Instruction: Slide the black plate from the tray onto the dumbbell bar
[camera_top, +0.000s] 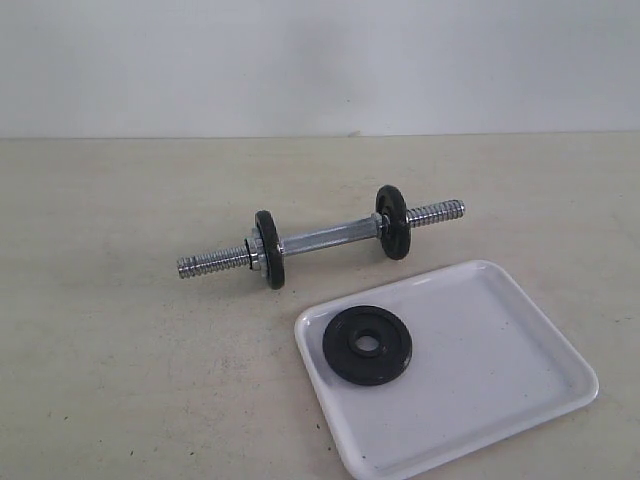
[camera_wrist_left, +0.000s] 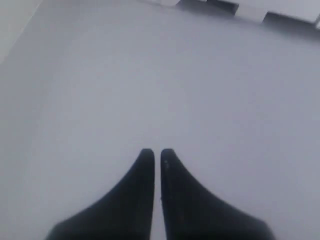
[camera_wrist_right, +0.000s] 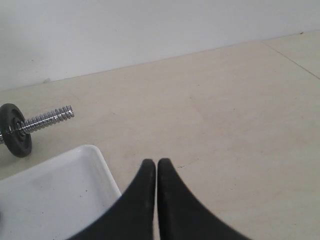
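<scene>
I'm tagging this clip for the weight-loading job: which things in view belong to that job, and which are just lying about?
Belong to the job:
- black plate, lying flat in the tray
- dumbbell bar, on the table beside the tray, two discs already on it

Just lying about:
- no loose extras in view; only the beige table and the pale wall behind

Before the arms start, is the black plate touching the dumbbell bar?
Apart. The exterior view shows the black plate lying flat in the tray, with bare table between the tray's rim and the dumbbell bar.
</scene>
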